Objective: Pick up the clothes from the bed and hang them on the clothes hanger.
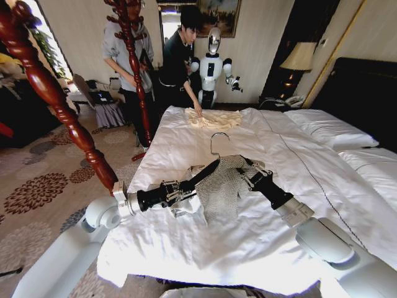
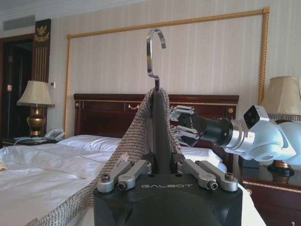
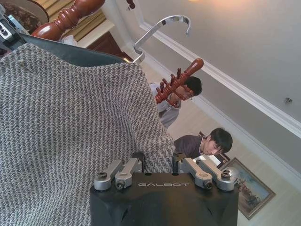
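Both end effectors over the bed (image 1: 298,186): left end effector (image 1: 197,180) clenched on rigid clothes hanger (image 1: 218,149), right end effector (image 1: 248,174) pinching soft, floppy clothes (image 1: 223,183) — best held at shoulder.

A dark red turned wooden post (image 1: 53,99) slants across the near left of the head view, and a second one (image 1: 133,68) with pegs stands upright farther back. A cream garment (image 1: 214,118) lies spread near the far edge of the white bedding, with a person's hand (image 1: 198,112) resting on it. A white humanoid robot (image 1: 213,65) stands against the far wall below a framed painting (image 1: 217,13). A table lamp (image 2: 35,106) with a cream shade sits on a nightstand beside a telephone (image 2: 52,134). The floor carries a flower-patterned carpet (image 1: 37,186)
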